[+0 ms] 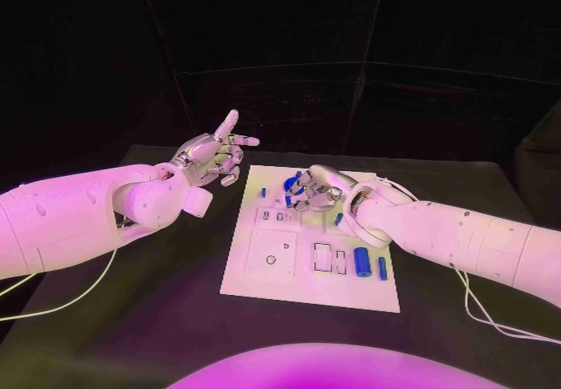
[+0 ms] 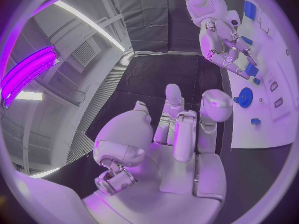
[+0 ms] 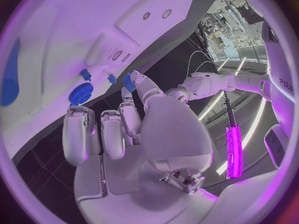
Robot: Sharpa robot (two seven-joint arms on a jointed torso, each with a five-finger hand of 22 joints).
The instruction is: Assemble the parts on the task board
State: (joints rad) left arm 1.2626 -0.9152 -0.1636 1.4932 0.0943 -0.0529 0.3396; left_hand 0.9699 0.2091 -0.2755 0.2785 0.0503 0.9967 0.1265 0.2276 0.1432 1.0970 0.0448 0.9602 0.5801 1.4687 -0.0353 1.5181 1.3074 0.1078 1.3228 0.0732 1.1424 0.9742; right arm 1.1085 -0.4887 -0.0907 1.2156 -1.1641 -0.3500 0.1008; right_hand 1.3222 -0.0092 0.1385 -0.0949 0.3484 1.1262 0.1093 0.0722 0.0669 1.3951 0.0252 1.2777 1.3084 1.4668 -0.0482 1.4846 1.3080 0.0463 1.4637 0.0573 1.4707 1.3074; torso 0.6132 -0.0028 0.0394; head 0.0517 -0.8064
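Two white arms reach over the black table (image 1: 164, 324), where the white task board (image 1: 298, 284) lies in the middle. Right hand (image 1: 314, 188) hovers over the board's far end, pinching a small blue part (image 3: 129, 80) at its fingertips, the blue gear (image 3: 80, 92) just beside it. Left hand (image 1: 214, 158) hangs off the board's left edge, fingers spread, holding nothing. The letters "arpa" are legible on the robot's white body.

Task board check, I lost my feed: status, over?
Left hand empty, raised off the task board. Right hand pinching a small blue part above the board's far end. Nothing blocking.
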